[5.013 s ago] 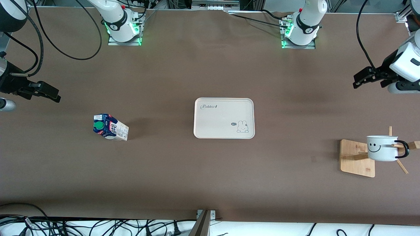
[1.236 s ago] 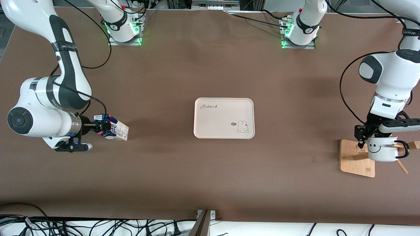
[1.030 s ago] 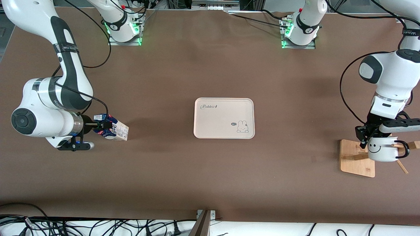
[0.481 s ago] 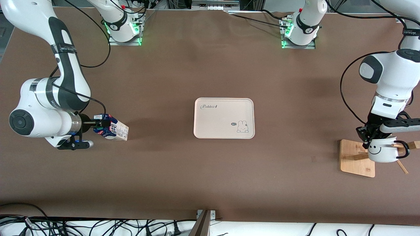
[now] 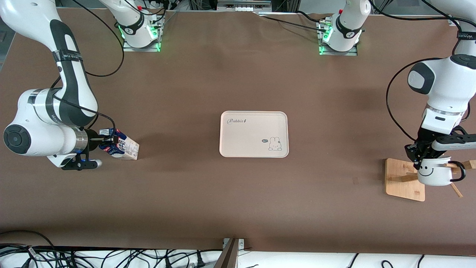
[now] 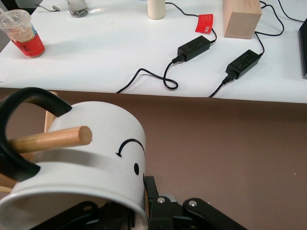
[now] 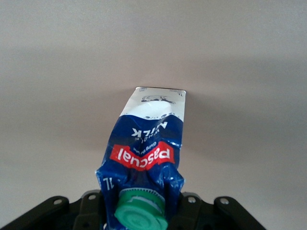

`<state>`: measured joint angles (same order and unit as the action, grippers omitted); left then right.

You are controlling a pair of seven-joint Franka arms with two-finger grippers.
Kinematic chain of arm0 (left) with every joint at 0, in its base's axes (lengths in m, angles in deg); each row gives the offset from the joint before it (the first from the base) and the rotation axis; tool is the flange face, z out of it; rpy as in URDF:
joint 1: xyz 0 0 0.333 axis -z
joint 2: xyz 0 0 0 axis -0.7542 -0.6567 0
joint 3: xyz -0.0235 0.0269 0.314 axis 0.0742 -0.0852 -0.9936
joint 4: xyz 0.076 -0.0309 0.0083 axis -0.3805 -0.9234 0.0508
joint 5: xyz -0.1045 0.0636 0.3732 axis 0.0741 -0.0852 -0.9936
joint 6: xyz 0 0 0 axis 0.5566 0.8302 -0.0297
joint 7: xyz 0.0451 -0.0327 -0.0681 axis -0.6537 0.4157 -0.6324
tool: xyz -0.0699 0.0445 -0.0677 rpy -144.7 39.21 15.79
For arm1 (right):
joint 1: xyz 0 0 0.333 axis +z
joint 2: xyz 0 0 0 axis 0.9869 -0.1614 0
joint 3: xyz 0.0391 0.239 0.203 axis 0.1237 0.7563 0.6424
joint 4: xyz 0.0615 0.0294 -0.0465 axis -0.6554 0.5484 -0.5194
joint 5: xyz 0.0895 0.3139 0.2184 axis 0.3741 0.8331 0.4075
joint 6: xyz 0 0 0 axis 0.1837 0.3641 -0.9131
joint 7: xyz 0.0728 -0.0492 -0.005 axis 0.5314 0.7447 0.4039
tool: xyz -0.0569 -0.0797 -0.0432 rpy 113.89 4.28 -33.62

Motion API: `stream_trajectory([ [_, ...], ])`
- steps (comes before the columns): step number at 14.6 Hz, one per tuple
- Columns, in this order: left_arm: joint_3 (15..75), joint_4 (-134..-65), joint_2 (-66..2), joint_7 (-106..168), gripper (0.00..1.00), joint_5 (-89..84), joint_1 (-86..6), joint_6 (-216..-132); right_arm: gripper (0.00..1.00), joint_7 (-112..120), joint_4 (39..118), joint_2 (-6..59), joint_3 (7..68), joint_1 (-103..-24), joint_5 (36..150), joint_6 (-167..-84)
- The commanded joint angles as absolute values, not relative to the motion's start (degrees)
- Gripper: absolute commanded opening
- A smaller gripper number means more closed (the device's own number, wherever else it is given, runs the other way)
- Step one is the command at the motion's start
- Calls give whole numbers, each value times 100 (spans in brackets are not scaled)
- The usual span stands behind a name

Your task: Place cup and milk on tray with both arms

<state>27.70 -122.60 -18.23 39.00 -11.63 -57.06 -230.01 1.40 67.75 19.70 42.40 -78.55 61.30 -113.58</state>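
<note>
pascal milk (image 5: 121, 147) shifted toward right arm

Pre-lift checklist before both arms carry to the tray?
1. Right gripper shut on the milk top: not ok, still part open.
2. Left gripper shut on the cup rim: ok.
3. Cup free of rack peg: not ok, the peg runs through the handle.
4. Tray unoccupied: ok.
5. Milk upright: ok.
6. Grip firmness: cannot tell.

Light: bright, even, from overhead
Shadows: soft, beside milk (image 5: 121, 147) and tray (image 5: 254, 134)
Blur: cap close-up soft
</note>
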Motion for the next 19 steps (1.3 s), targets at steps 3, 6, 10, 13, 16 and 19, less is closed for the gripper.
stream_trajectory([
  [3,2767,-12252,-1326,3979,0,-1106,-5485,-22409,40,212,6824,2049,4276,-7860,6246,-11327],
  [6,2793,-12269,-1247,3962,0,-1097,-5292,-22391,40,247,6824,2277,4407,-7843,6255,-11283],
  [10,2855,-12216,-1054,3979,0,-1106,-4897,-21630,40,151,6745,2620,4855,-7834,6255,-11160],
  [13,3135,-12155,-957,3953,0,-1097,-4703,-20874,40,-208,6736,2665,5241,-7816,6333,-11230],
  [16,3303,-11569,-965,3909,0,-1097,-4667,-19374,40,-543,6736,2665,5348,-7598,6571,-11607],
  [19,3461,-11127,-974,3918,0,-1114,-4667,-18113,40,-640,6736,2647,5348,-7465,6562,-11731],
])
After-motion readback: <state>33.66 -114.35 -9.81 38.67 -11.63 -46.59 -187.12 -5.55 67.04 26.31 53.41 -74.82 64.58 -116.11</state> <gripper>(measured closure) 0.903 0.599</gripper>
